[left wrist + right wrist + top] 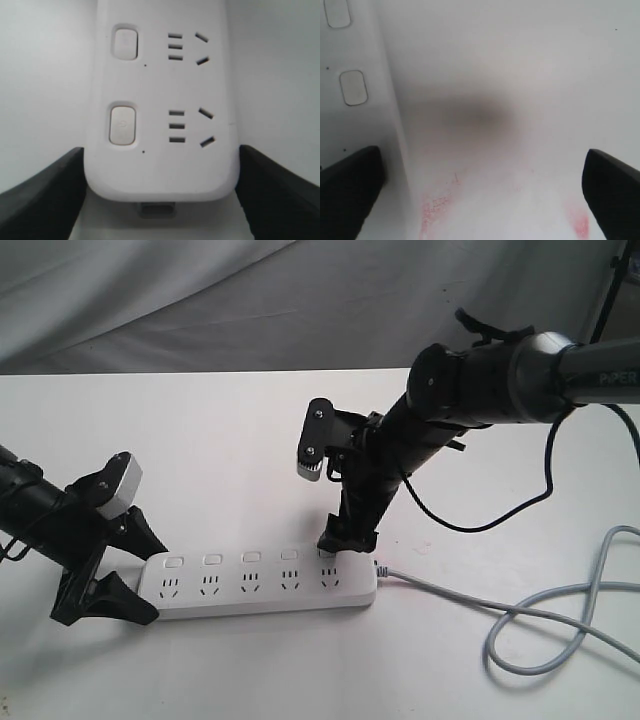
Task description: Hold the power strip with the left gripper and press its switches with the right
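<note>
The white power strip point(260, 585) lies flat on the white table, its grey cord point(545, 612) leaving the right end. My left gripper point(155, 582) straddles the strip's left end. In the left wrist view its fingers point(55, 190) press both long sides of the strip point(160, 165), so it is shut on it. My right gripper point(345, 538) points down at the strip's right end, over the rightmost of the switches point(327, 553). In the right wrist view it point(481, 152) is open, one finger point(350, 190) over the switch row beyond two visible switches point(353, 87), the other over bare table.
The cord loops over the table point(300, 440) at front right. A black cable point(500, 510) hangs from the right arm point(500, 375). Grey cloth point(200, 300) backs the table's far edge. Faint red stains point(432, 207) mark the tabletop near the right gripper.
</note>
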Motion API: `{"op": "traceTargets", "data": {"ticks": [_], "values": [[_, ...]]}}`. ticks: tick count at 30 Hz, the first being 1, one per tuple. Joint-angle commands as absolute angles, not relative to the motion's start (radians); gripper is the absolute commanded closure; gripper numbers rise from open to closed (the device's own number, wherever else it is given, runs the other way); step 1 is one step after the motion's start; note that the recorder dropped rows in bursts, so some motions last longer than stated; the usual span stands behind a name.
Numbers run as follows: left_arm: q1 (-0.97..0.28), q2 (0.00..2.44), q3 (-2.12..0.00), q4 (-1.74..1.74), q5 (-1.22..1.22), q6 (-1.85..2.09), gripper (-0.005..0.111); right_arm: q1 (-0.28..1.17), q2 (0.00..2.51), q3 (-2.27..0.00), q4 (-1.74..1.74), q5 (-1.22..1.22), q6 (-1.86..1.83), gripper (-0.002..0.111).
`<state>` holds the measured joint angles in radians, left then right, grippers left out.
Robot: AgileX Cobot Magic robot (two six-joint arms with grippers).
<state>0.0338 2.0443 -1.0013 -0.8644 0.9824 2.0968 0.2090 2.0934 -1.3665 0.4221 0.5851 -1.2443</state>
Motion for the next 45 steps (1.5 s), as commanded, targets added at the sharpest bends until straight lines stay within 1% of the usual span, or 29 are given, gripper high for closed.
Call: {"op": "traceTargets", "data": {"ticks": [1, 10, 23, 40, 43, 44, 45], "values": [[0.030, 2.050, -1.004, -0.851, 0.971, 2.093, 0.104, 0.208, 2.117, -1.345, 0.388, 0.592, -1.271, 0.003], [0.030, 2.050, -1.004, -0.851, 0.971, 2.093, 0.104, 0.208, 1.992, -1.345, 0.501, 0.548, -1.289, 0.003], [0.030, 2.050, -1.004, -0.851, 0.971, 2.093, 0.104, 0.208, 1.807, -1.345, 0.507, 0.497, -1.192, 0.003], [0.030, 2.050, -1.004, -0.851, 0.971, 2.093, 0.104, 0.206, 1.747, -1.345, 0.489, 0.511, -1.065, 0.003], [0.030, 2.050, -1.004, -0.851, 0.971, 2.093, 0.104, 0.203, 1.737, -1.345, 0.487, 0.539, -1.041, 0.007], [0.030, 2.050, -1.004, -0.851, 0.971, 2.093, 0.104, 0.197, 1.729, -1.345, 0.487, 0.545, -1.038, 0.009], [0.030, 2.050, -1.004, -0.851, 0.971, 2.093, 0.104, 0.188, 1.721, -1.345, 0.487, 0.552, -1.022, 0.014]]}}
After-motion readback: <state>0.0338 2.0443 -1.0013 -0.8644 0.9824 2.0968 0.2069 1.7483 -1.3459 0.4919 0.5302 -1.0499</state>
